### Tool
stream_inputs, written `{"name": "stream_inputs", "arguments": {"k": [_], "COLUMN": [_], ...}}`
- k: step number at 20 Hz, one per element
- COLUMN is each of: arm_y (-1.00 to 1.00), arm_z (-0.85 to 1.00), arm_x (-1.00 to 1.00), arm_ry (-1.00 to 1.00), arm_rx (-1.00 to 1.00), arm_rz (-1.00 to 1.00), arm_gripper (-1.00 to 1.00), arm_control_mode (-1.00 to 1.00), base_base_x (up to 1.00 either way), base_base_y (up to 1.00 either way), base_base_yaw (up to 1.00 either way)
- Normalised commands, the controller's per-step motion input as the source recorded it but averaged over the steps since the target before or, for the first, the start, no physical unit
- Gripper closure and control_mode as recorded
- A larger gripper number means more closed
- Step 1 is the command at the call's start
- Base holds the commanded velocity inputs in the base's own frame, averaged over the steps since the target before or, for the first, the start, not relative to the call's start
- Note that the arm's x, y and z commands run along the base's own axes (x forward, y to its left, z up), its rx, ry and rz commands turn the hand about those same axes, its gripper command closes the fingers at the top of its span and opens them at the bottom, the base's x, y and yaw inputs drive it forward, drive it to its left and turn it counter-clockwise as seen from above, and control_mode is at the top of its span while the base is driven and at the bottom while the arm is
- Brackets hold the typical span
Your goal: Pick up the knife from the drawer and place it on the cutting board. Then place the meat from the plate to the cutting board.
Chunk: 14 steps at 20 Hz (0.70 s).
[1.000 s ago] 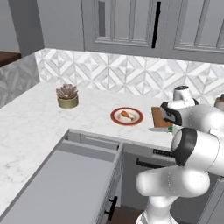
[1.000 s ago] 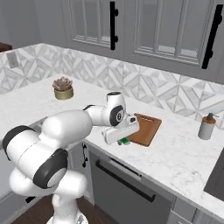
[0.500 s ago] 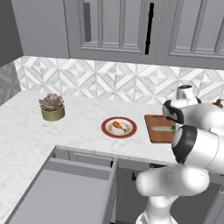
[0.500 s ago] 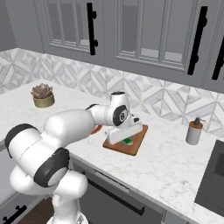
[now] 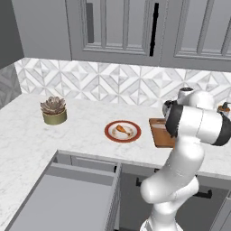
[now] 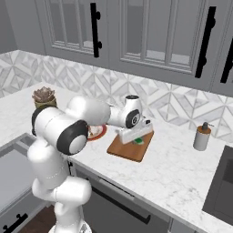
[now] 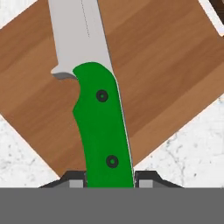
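Observation:
My gripper [image 7: 109, 181] is shut on the knife [image 7: 103, 127], whose bright green handle sits between the two dark fingertips [image 7: 75, 180]. Its grey blade [image 7: 78, 30] points away from me over the brown wooden cutting board [image 7: 170, 65]. From the right base view, the gripper [image 6: 135, 135] hangs low over the cutting board [image 6: 127, 149] with the green knife [image 6: 138, 141] under it. The plate [image 5: 122, 131] with the orange-red meat [image 5: 121, 129] lies just left of the cutting board [image 5: 158, 132]. The drawer [image 5: 67, 198] stands open at the lower left.
A potted succulent [image 5: 54, 110] stands on the counter left of the plate. A soap dispenser [image 6: 201, 136] stands right of the board, and a dark sink [image 6: 223, 186] lies beyond it. Grey wall cabinets with black bar handles [image 6: 95, 29] hang above.
The base has driven right, so both base views have shifted. The gripper has carried the knife from the board's near left edge to over its middle.

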Motion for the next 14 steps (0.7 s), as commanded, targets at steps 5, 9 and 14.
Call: {"name": "stream_inputs", "arguments": {"k": [5,9,14], "arm_y": [-0.14,-0.06,0.08], "arm_z": [-0.56,-0.58,-0.27], "arm_x": [0.90,0.63,0.10], "arm_ry": [-0.02,-0.06,-0.01], "arm_rx": [0.04,0.00,0.00], "arm_rz": [0.02,0.00,0.00], "arm_gripper": [1.00,1.00,1.00], "arm_control_mode": [-1.00,-1.00,-1.00], "base_base_x": [0.00,0.00,0.00], "base_base_y": [0.00,0.00,0.00], "base_base_yaw": [0.00,0.00,0.00]}}
